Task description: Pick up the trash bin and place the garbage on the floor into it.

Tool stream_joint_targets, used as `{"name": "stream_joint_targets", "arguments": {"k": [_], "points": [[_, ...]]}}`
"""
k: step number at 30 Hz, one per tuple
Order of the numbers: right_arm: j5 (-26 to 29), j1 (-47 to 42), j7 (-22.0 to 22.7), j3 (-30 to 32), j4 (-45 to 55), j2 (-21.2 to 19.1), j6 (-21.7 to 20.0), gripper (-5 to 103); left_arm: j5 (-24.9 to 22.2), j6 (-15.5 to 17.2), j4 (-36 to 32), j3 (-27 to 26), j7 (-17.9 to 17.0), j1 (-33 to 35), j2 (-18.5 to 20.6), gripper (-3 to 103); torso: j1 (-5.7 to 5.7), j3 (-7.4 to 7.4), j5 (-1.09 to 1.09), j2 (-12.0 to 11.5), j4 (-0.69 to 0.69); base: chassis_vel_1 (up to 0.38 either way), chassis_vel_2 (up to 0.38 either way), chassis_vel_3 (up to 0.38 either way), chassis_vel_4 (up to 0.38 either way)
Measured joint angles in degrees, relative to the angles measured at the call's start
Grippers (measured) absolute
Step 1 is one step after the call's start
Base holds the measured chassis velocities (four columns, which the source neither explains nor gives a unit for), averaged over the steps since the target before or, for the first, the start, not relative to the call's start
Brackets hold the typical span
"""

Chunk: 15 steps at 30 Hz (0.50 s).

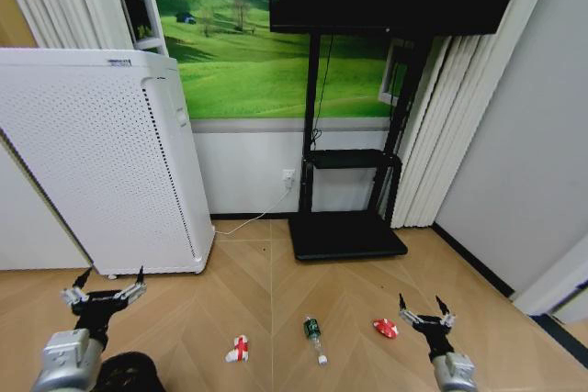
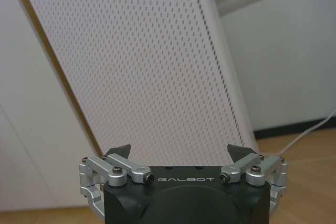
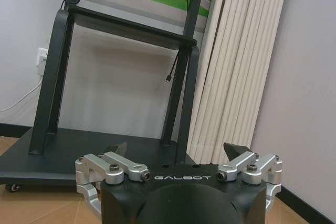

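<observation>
Three bits of litter lie in a row on the wood floor (image 1: 276, 291) across the lower middle of the head view: a crumpled red-and-white wrapper (image 1: 238, 348) to the left, a small clear bottle (image 1: 314, 338) with a green label in the centre, and a flattened red piece (image 1: 385, 328) to the right. The bottle's long axis runs roughly away from the robot, cap end nearer.

The left gripper (image 1: 104, 296) hangs low in the lower left of the frame, jaws spread wide and holding nothing, pointing at the tall white perforated appliance (image 1: 101, 162). Just below it, at the bottom edge, a dark round shape (image 1: 129, 374) shows; it is probably the trash bin, cut off too much to be sure. If so, it lies beside the left arm, and that arm is the nearer one for lifting it.

The right gripper (image 1: 425, 315) sits in the lower right, jaws also apart and empty, facing the black TV stand (image 1: 347, 227). The red piece lies just to its left, so the right arm is nearest the litter on that side.
</observation>
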Motion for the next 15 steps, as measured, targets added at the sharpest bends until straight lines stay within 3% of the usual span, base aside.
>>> {"name": "stream_joint_targets", "arguments": {"k": [3,8,12,15], "points": [[0.20,0.69,0.00,-0.30,-0.46,-0.09,-0.17,100,-1.86,3.94,0.63,-0.88,-0.47,2.52,-0.44,100,0.00,0.02,0.01,0.03,0.00,0.000,0.000,0.000,0.000],[0.28,1.16,-0.01,-0.67,-0.90,-0.04,-0.29,100,-2.15,7.31,1.83,-1.98,1.58,4.20,-0.66,100,0.01,0.04,0.01,0.05,0.00,0.000,0.000,0.000,0.000],[0.28,1.60,-0.04,-1.16,-1.48,0.10,-0.34,100,0.37,7.56,7.55,-2.38,7.44,4.76,0.20,101,0.01,0.06,-0.01,0.06,0.00,0.000,0.000,0.000,0.000],[0.27,1.79,-0.06,-1.31,-1.77,0.13,-0.37,100,0.90,7.28,10.00,-2.34,10.95,4.85,0.80,97,0.02,0.07,0.00,0.08,0.00,0.000,0.000,0.000,0.000]]}}
